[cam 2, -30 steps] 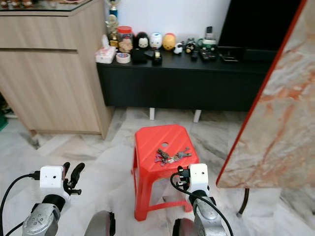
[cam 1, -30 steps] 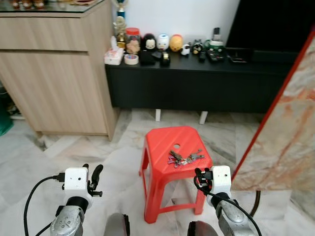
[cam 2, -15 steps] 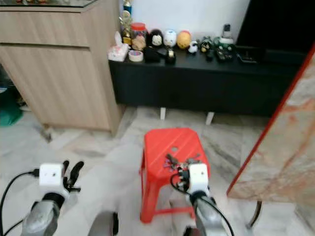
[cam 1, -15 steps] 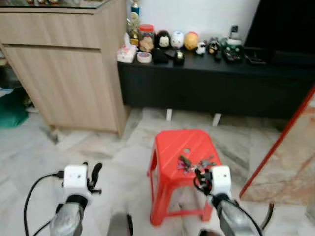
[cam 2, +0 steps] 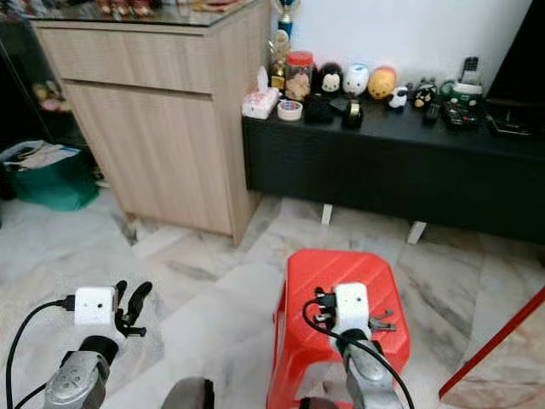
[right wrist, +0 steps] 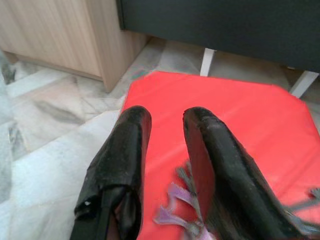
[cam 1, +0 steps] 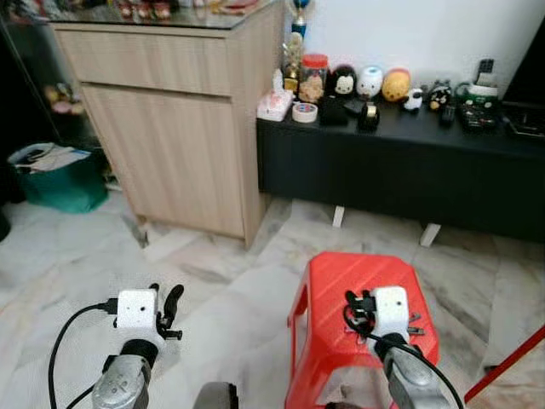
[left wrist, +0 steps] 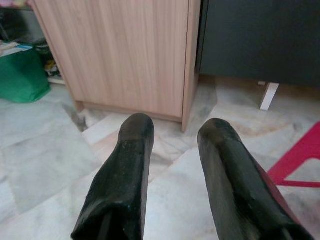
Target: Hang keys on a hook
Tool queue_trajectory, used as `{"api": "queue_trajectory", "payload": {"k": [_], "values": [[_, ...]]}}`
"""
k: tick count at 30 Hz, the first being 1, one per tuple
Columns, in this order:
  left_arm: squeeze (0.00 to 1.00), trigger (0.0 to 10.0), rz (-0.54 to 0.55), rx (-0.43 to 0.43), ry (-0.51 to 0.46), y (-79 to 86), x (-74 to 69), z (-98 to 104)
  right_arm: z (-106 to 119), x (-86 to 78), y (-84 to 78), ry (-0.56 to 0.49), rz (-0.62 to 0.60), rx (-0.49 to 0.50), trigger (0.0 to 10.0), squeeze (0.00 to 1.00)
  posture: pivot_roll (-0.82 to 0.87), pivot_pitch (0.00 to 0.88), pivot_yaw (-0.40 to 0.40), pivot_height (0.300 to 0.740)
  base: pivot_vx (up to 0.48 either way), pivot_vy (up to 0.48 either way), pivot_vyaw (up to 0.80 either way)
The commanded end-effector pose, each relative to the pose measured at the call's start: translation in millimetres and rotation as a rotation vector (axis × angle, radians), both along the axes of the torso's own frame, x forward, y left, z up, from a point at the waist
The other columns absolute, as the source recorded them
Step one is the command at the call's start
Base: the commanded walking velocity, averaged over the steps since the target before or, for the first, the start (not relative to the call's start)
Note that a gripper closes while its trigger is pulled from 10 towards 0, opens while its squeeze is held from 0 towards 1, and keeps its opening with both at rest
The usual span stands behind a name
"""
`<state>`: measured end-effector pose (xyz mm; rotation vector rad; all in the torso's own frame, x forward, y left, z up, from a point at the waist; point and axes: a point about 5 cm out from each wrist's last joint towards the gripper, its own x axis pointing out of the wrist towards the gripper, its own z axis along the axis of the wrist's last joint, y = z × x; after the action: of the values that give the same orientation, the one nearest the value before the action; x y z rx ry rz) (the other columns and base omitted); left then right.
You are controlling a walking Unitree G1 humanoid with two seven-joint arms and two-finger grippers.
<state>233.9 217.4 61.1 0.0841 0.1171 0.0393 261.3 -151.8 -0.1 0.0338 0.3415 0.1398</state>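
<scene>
One bunch of keys (right wrist: 185,210) lies on the top of a red plastic stool (cam 1: 341,281), and the right gripper (right wrist: 167,125) now hangs just above it, its two black fingers parted a little and holding nothing. In the right wrist view the purple-tinted keys sit right under the fingertips, partly hidden by the nearer finger. A second ago the stool stood further ahead of the robot with the keys in plain sight; since then the head camera has swung towards the robot's left and closed in, so the right wrist now covers most of the bunch in the eye views, with a few blades (cam 2: 381,322) poking out beside it. That suggests the approach is nearly done and a pick-up comes next. The left gripper (left wrist: 172,150) hovers over the marble floor (cam 1: 77,273), fingers apart and empty. Beyond stand a wooden cabinet (cam 1: 170,128) and a low black table (cam 1: 400,162) carrying small figurines (cam 1: 358,83). No hook can be made out yet
</scene>
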Motion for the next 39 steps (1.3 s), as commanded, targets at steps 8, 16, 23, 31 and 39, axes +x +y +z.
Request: {"api": "queue_trajectory", "payload": {"k": [8, 16, 23, 31, 39], "values": [[0.00, 10.0, 0.014, 0.010, 0.020, 7.3, -6.6, -5, -14, -13.7, -8.8, 0.088, -0.151, 0.125, 10.0, 0.00, 0.08, 0.000, -0.061, 0.604, 0.000, 0.000, 0.00], [0.00, 10.0, 0.021, 0.031, 0.037, 11.5, -11.4, -11, -23, -18.6, -13.8, 0.184, -0.306, 0.345, 10.0, 0.00, 0.08, 0.000, -0.058, 0.604, 0.000, 0.000, 0.00], [0.00, 10.0, 0.023, 0.038, 0.032, 12.2, -11.5, -10, -41, -26.5, -16.9, 0.309, -0.410, 0.497, 10.0, 0.00, 0.09, 0.000, -0.058, 0.604, 0.000, 0.000, 0.00], [0.00, 10.0, 0.020, 0.044, 0.024, 12.6, -9.7, -9, -47, -28.8, -9.9, 0.342, -0.370, 0.545, 10.0, 0.00, 0.09, 0.000, -0.053, 0.604, 0.000, 0.000, 0.00], [0.00, 10.0, 0.008, 0.053, 0.021, 11.8, -8.5, -8, -43, -23.3, -4.6, 0.295, -0.347, 0.622, 10.0, 1.00, 0.09, 0.002, -0.047, 0.604, 0.000, 0.000, 0.00]]}}
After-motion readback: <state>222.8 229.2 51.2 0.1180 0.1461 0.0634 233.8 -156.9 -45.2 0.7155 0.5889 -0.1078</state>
